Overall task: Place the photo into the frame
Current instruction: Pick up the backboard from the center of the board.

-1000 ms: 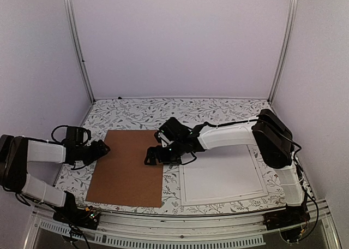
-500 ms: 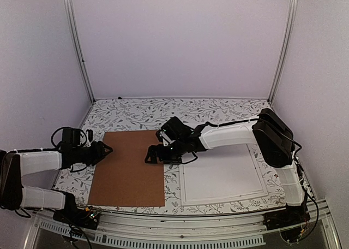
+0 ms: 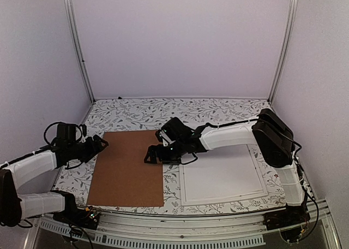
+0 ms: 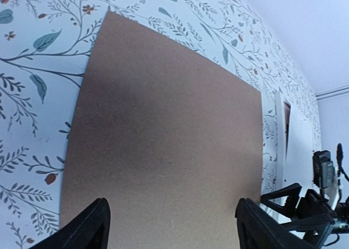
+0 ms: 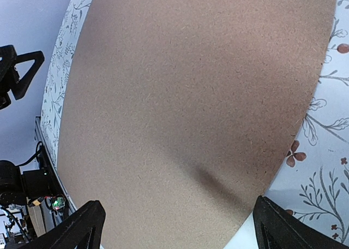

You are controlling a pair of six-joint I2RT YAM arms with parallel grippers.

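Note:
The brown backing board (image 3: pixel 128 167) lies flat on the left half of the table. My left gripper (image 3: pixel 101 144) hovers at its upper left edge, open, with only the board (image 4: pixel 169 129) between its fingers (image 4: pixel 172 227). My right gripper (image 3: pixel 152 153) is over the board's right edge, wide open above the brown surface (image 5: pixel 177 221). The white frame (image 3: pixel 224 196) lies flat to the right of the board, and its inside looks white. The photo does not show plainly. Only a thin dark red strip (image 4: pixel 287 123) appears at the frame's edge in the left wrist view.
The floral tablecloth (image 3: pixel 142 115) covers the table. Grey walls and metal corner posts (image 3: pixel 79 47) close in the back and sides. The right arm (image 3: pixel 234 134) stretches across above the frame's top left corner. The table's near edge has a metal rail (image 3: pixel 180 227).
My left arm has moved up a little, with its gripper still at the board's left edge. The board has shifted slightly. The right arm has not moved.

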